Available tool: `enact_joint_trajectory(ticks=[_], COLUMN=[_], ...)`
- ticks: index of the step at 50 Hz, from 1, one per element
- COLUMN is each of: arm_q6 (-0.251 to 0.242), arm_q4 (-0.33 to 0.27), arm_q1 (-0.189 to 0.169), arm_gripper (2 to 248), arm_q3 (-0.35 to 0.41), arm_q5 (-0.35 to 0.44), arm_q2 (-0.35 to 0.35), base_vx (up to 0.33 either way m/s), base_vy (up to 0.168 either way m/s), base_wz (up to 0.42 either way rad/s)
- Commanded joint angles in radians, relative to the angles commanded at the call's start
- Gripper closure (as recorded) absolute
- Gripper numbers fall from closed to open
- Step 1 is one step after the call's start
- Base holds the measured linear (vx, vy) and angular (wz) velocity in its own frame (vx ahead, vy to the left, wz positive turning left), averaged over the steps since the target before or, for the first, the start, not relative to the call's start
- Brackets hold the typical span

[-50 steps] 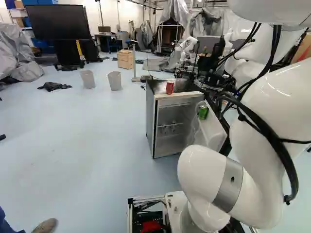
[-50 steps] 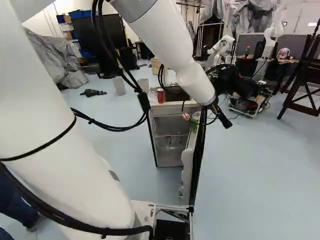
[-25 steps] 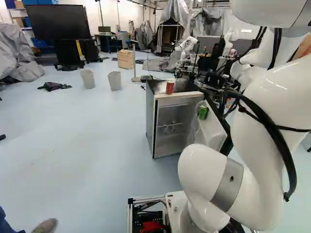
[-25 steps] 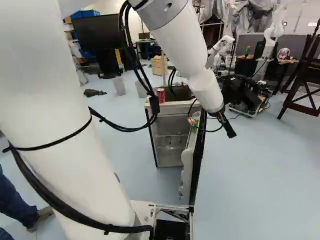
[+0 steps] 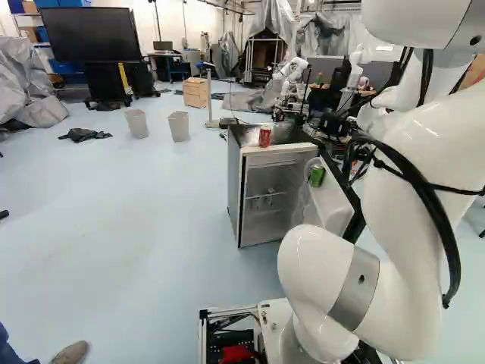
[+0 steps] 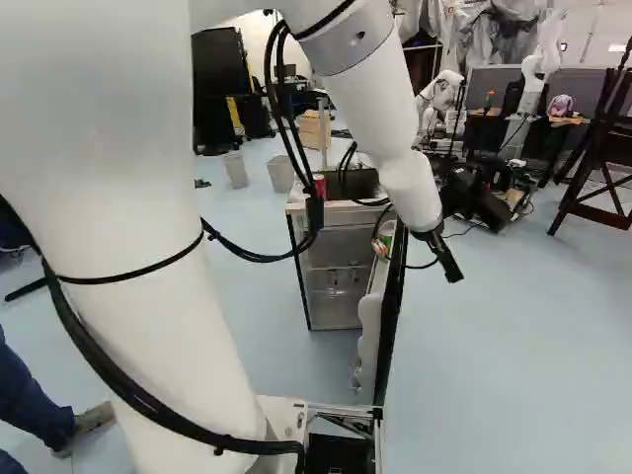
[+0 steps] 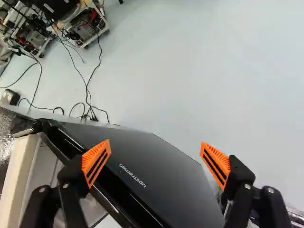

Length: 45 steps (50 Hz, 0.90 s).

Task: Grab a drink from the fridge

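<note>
White arm angled downward above the base, black gripper (image 6: 452,269) with fingers spread wide.

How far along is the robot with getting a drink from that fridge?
The fridge door is open, so that step looks done. The gripper is on the door's outer side, open and empty: no drink in hand. Left: gripping one, perhaps the green can in the door, and lifting it out. A red can stands on top.

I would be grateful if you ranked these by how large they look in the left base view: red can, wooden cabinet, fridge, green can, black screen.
1. Fridge, open door included
2. Black screen
3. Wooden cabinet
4. Green can and red can: too alike to rank
</note>
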Motion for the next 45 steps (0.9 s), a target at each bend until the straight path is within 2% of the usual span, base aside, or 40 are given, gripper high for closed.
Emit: enact_joint_trajectory(ticks=[23,45], arm_q6=[0.000,0.000], arm_q4=[0.000,0.000], arm_q1=[0.000,0.005], arm_gripper=[3,3], arm_q3=[-0.020,-0.016], arm_q5=[0.000,0.000], arm_q2=[-0.074,-0.074], base_vx=[0.000,0.000], base_vy=[0.000,0.000], base_wz=[0.000,0.000])
